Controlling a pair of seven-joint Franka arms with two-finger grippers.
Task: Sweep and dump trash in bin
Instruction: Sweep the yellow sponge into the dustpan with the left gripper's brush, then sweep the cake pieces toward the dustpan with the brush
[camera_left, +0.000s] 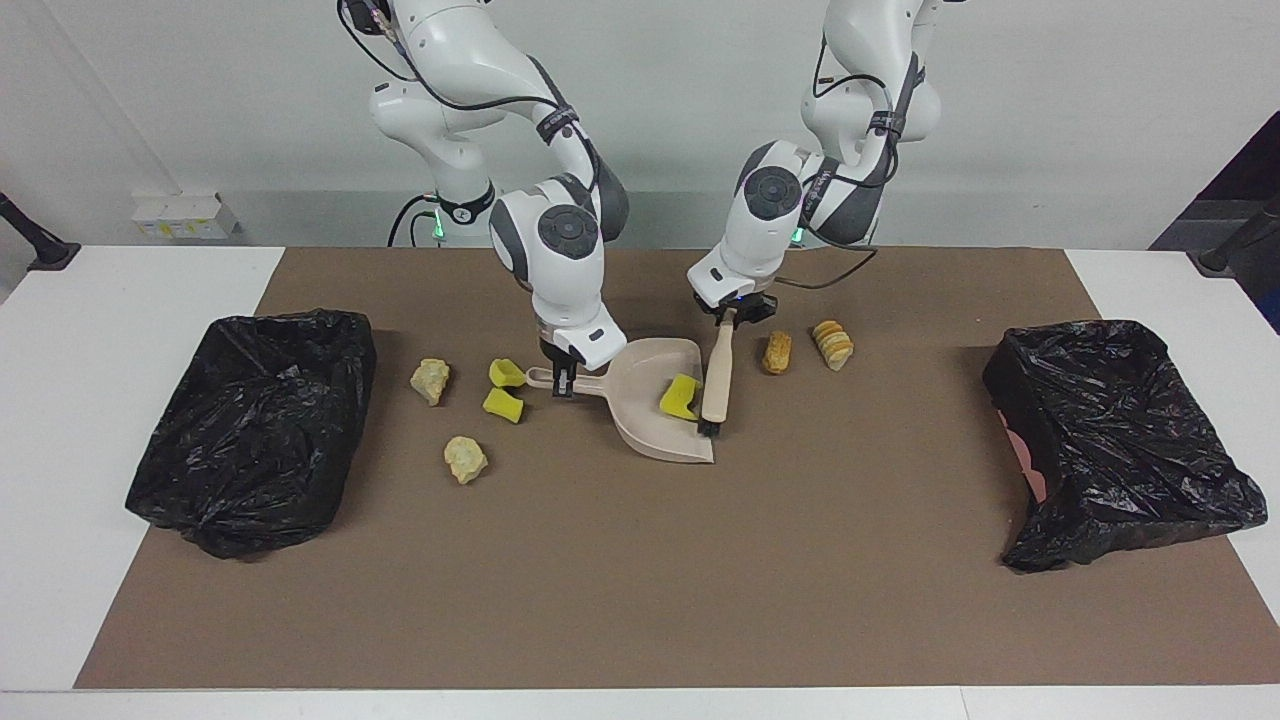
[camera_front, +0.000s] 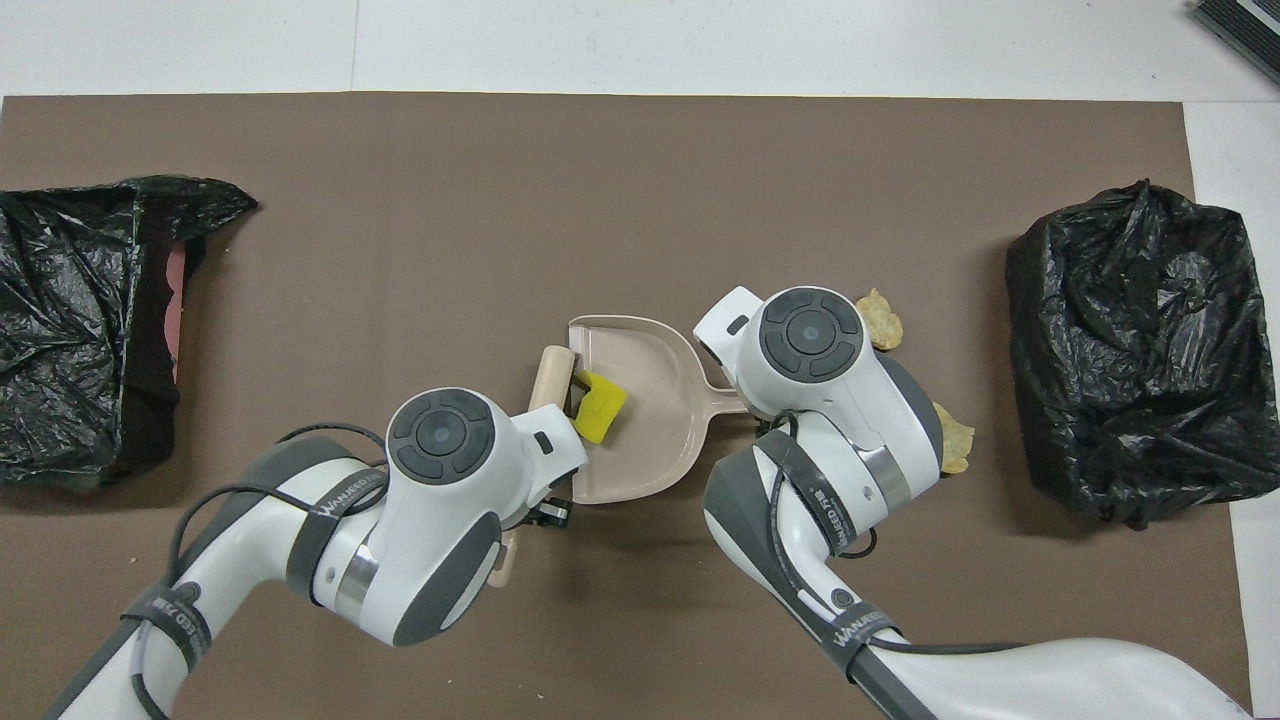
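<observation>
While the right claw (camera_left: 562, 378) pinches the dustpan (camera_left: 655, 400) by its handle, keeping its mouth low on the desk (camera_left: 600, 600) to catch debris, the left claw (camera_left: 733, 318), clamped on the brush (camera_left: 716, 375), sets the bristles at the pan's lip with one yellow sponge chunk (camera_left: 682, 396) inside. Six pieces of trash lie on the mat: four (camera_left: 465, 458) beside the pan's handle, two bread-like ones (camera_left: 777, 351) near the brush. Black-lined bins (camera_left: 250, 420) sit at both ends.

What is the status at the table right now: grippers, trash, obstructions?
Left gripper shut on brush; right gripper shut on dustpan handle. One yellow sponge chunk in pan. Six bits on mat. Nothing blocking.
</observation>
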